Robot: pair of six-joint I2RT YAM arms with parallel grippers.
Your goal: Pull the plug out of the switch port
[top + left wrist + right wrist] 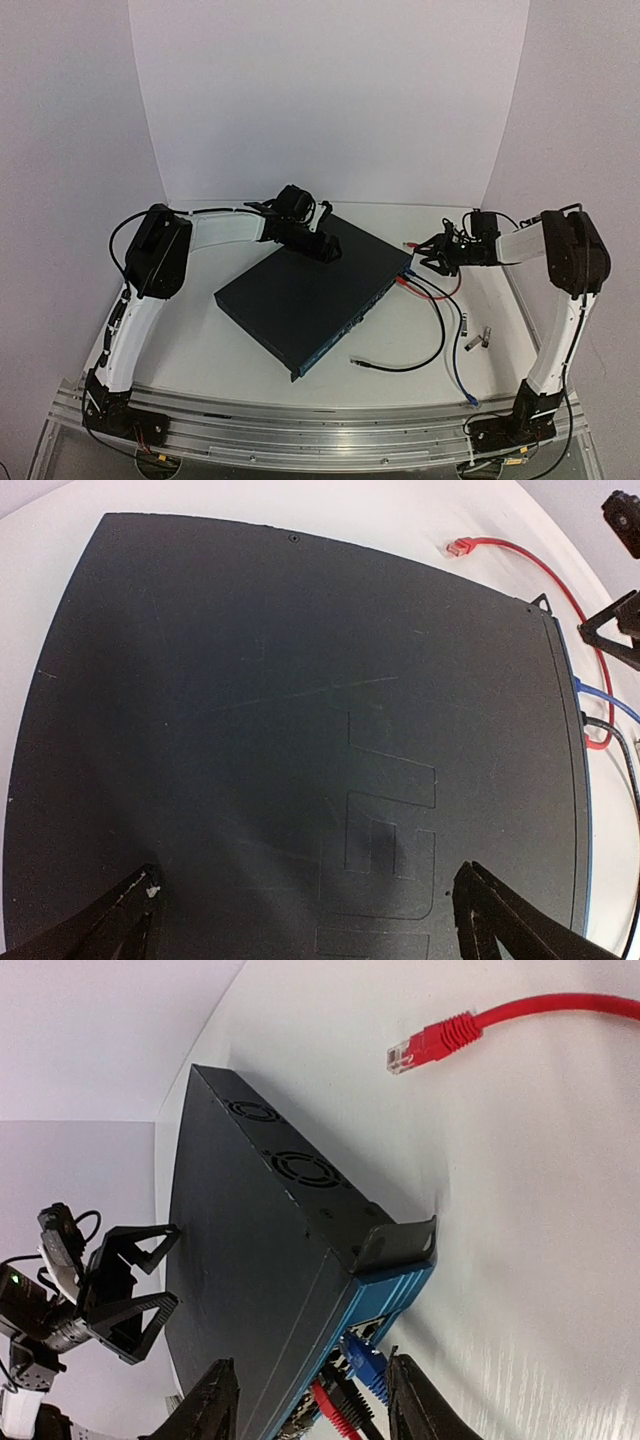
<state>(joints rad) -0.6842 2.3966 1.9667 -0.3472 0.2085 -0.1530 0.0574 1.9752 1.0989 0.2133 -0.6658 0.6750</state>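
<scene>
Seemingly within right tool [310, 1362]: nothing

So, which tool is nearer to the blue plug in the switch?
Right. The right tool is at the port face, close by the blue plug. The left tool hovers over the top of the switch, farther away.

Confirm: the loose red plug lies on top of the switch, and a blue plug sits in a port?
No: the loose red plug lies on the table beside the switch, per the right wrist view. The blue plug is in a port.
</scene>
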